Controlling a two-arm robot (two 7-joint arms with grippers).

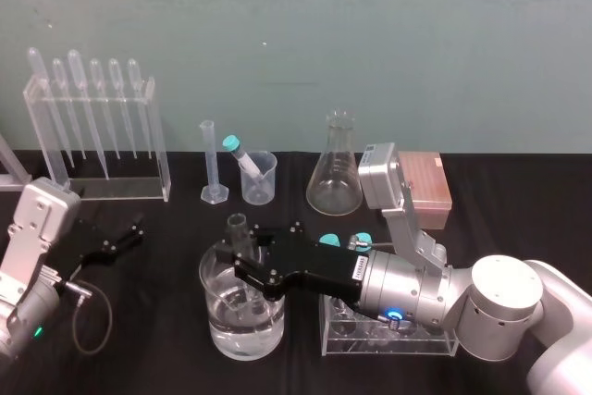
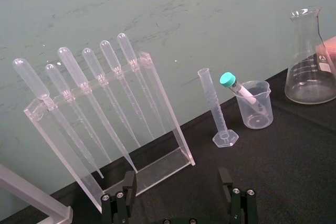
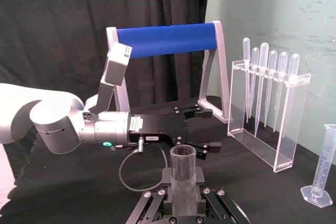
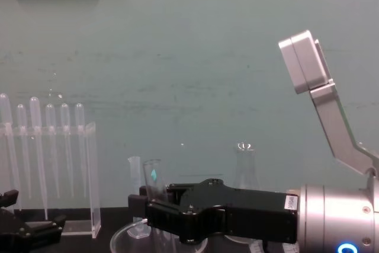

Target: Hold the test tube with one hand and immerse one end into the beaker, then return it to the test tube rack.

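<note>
The black desk runs up to a green wall. The right arm reaches in from the near right, across to the middle of the desk. The left arm rests at the near left.

At the far left stands a tall clear stand with six pipettes hanging in it. A big cone-shaped flask stands at the far middle. Near the middle is a wide glass dish with water in it.

A pink box sits just to the right of the flask, at the far side. A clear rack lies under the right arm, on the near side.

The small beaker is left of the flask, with a green-capped tube leaning in it. A thin measuring tube stands just left of the beaker.

The right gripper is clamped on the test tube. The test tube stands almost straight up. Its open top sticks up above the gripper, and its lower part goes down inside the wide dish. I cannot tell if it touches the water.

The left gripper lies low over the desk at the left, with its fingers spread apart and nothing in it.
</note>
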